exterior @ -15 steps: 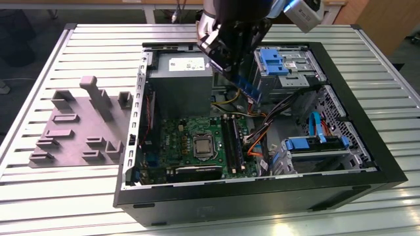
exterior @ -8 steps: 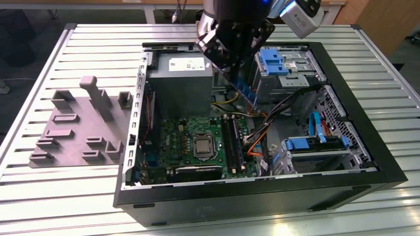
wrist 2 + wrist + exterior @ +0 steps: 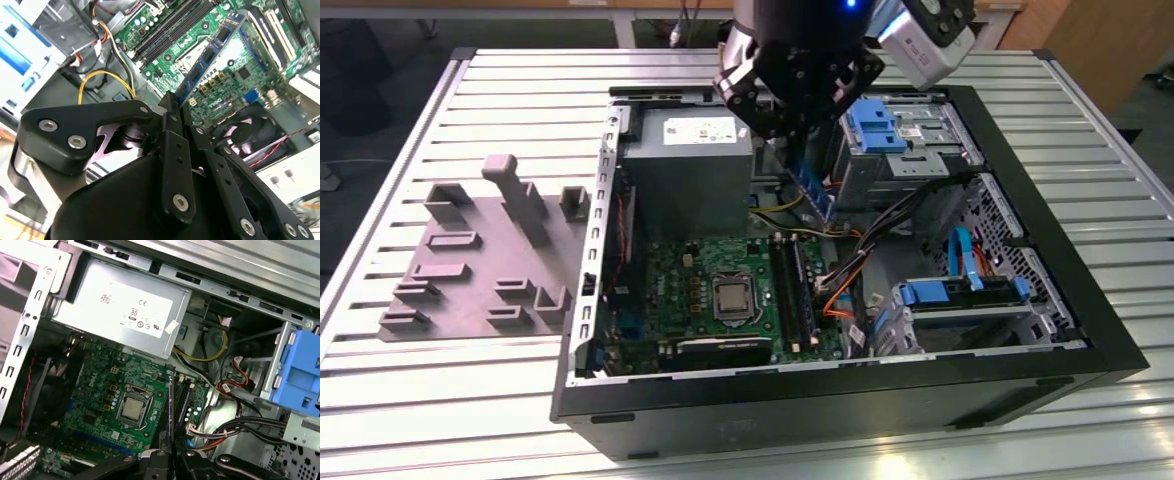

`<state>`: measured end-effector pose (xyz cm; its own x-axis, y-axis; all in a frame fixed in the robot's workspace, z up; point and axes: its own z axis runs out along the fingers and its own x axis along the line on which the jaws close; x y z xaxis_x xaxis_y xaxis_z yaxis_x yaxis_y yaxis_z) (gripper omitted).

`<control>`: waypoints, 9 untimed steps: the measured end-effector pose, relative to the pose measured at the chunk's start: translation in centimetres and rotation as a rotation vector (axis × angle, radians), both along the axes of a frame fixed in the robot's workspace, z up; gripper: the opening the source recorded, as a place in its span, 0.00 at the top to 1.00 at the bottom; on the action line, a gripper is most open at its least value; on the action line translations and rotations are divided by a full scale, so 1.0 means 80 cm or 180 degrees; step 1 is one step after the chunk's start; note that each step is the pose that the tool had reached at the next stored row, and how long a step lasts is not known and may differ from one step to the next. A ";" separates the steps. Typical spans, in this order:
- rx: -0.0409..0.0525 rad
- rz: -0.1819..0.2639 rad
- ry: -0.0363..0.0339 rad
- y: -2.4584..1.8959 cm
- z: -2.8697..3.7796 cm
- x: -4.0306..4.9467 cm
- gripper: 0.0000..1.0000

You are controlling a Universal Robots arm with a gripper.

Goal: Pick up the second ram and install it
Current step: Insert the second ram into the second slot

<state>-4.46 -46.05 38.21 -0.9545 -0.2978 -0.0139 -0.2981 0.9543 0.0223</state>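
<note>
My gripper (image 3: pixel 794 140) is shut on the second ram (image 3: pixel 817 195), a long thin stick with black chips that hangs down from the fingers inside the open computer case (image 3: pixel 854 400). Its lower end hovers just above the far end of the black memory slots (image 3: pixel 790 290) on the green motherboard (image 3: pixel 687 285). In the second wrist view the ram (image 3: pixel 210 52) runs out from my gripper (image 3: pixel 172 102) toward the slots (image 3: pixel 170 32). The first wrist view shows the ram (image 3: pixel 171 410) edge-on, rising from my gripper (image 3: pixel 170 455) beside the slots (image 3: pixel 182 397).
A grey power supply (image 3: pixel 683 170) stands close on the exterior view's left of the ram, a blue-fronted drive cage (image 3: pixel 874 125) on its right. Bundled cables (image 3: pixel 854 255) cross beside the slots. A grey fixture block (image 3: pixel 487 260) with upright posts lies outside the case on the slatted table (image 3: pixel 454 400).
</note>
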 end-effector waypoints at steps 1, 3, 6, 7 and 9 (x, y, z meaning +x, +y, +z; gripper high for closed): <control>-0.0001 -0.0056 0.0000 0.0000 -0.0003 0.000 0.86; -0.0002 -0.0172 0.0000 0.0000 -0.0010 0.000 0.86; -0.0003 -0.0344 0.0000 0.0000 -0.0020 0.000 0.86; -0.0003 -0.0401 0.0000 0.0000 -0.0023 0.000 0.86; -0.0003 -0.0521 0.0000 0.0000 -0.0031 0.000 0.86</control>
<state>-4.46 -46.05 37.97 -0.9903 -0.1384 -0.0137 -0.1387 0.9901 0.0214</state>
